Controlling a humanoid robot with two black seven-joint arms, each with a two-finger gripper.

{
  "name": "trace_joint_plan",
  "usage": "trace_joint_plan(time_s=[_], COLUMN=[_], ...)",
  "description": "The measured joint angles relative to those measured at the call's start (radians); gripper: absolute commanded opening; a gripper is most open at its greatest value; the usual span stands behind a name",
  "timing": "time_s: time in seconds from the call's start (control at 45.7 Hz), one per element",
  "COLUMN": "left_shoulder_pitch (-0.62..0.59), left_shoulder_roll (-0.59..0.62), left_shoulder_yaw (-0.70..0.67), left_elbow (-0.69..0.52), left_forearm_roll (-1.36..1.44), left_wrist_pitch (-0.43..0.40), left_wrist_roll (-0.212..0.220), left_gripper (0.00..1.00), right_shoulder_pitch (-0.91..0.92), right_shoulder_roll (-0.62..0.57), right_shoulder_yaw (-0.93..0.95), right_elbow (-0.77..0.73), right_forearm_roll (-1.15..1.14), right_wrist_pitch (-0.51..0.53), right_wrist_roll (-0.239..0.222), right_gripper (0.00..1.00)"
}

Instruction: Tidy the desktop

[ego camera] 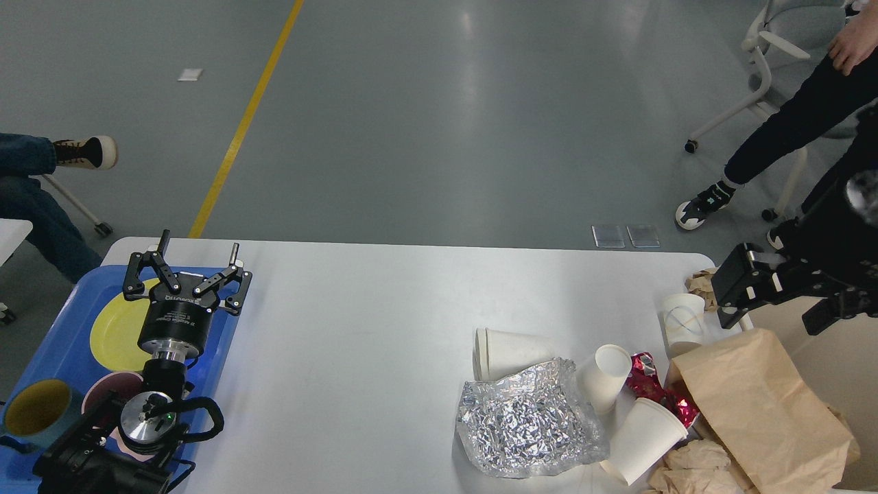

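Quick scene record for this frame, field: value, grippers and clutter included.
surface: white rectangular desktop
left gripper: open, above blue plastic tray
right gripper: at right edge of desktop, open
tray contents: yellow round plate, mustard-lined mug, pink bowl
clutter, right side: crumpled silver foil sheet, white paper cups, red shiny wrapper, brown paper bag
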Motion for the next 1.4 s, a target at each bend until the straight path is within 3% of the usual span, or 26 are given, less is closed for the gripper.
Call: trace_joint_plan(time_s=[0.109,0.197,0.307,0.416,0.526,0.92,1.16,1.401], left_shoulder_pitch=[0.0,0.0,0.0,0.0,0.0,0.0,0.0,0.0], left_shoulder_roll=[0.0,0.0,0.0,0.0,0.0,0.0,0.0,0.0], left_shoulder_yaw=[0.0,0.0,0.0,0.0,0.0,0.0,0.0,0.0], left_elbow=[0.0,0.0,0.0,0.0,0.0,0.0,0.0,0.0], left_forearm_roll=[0.0,0.0,0.0,0.0,0.0,0.0,0.0,0.0], left_wrist_pitch=[0.0,-0.001,-0.002,-0.002,-0.002,-0.002,-0.002,-0.002], left_wrist_roll=[0.0,0.0,0.0,0.0,0.0,0.0,0.0,0.0], left_gripper=[0.96,0.96,0.96,0.96,0.96,0.96,0.96,0.96], right_shoulder_pitch=[-0.18,-0.335,-0.483,-0.568,-0.718,-1.077,-1.151,-1.243], right_shoulder_roll=[0.015,0.034,0.053,0.054,0.054,0.015,0.014,0.031], right_shoulder_yaw=[-0.026,-0.057,-0.135,-0.223,-0.286,-0.239,-0.181,-0.106], right_elbow=[-0.059,-0.13,-0.196,-0.255,-0.369,-0.668,-0.697,-0.751], right_forearm_roll=[-0.058,-0.084,-0.119,-0.184,-0.218,-0.219,-0.219,-0.215], right_wrist_pitch=[-0.162,-0.307,-0.47,-0.595,-0.674,-0.781,-0.787,-0.792], right_wrist_roll=[0.024,0.078,0.186,0.329,0.41,0.472,0.561,0.567], right_gripper=[0.88,0.87,0.86,0.86,0.86,0.86,0.86,0.86])
